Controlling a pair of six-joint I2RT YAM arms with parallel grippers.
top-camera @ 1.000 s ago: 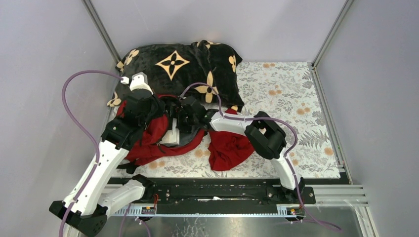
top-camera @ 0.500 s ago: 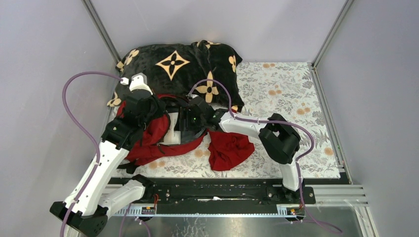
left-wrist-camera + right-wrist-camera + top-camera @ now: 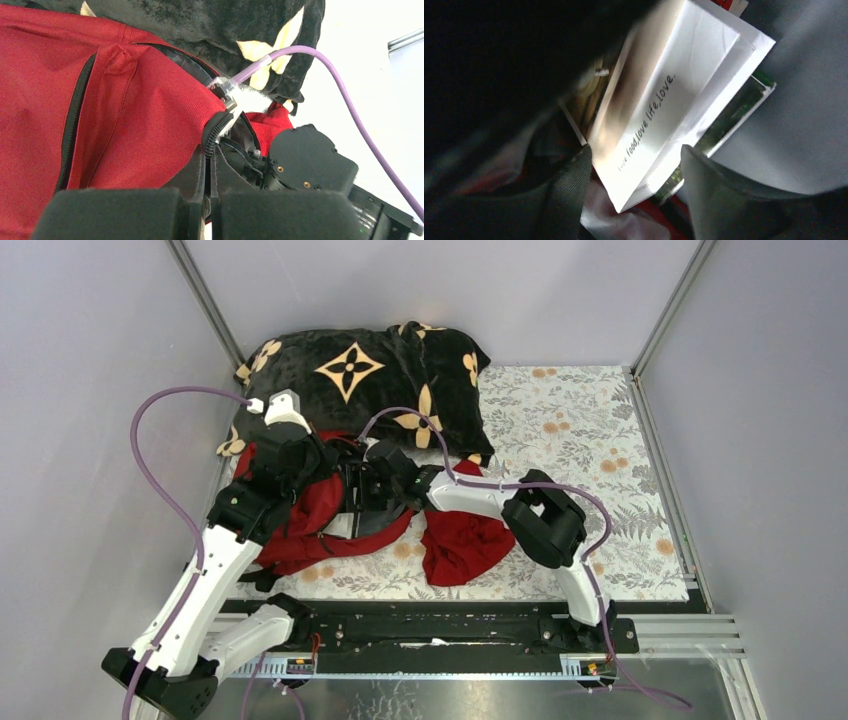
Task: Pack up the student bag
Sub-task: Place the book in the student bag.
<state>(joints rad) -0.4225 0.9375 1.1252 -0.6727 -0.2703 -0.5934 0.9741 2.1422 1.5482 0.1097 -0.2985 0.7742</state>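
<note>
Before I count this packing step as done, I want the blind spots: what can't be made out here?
- Top view: both wrists cover the opening of the student bag, hiding its contents.
- Right wrist view: the right gripper straddles a white box, but whether its fingers press it is unclear; the upper left is dark blur.
- Left wrist view: the left gripper pinches the bag's zipper edge; the bottom edge cuts off its fingers' bases.

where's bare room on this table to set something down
Free: the floral mat right of the black blanket, out to the right rail. Thin strip in front of the red cloth. Crowded: the left half, where backpack, blanket, left arm and right arm bunch together.
</note>
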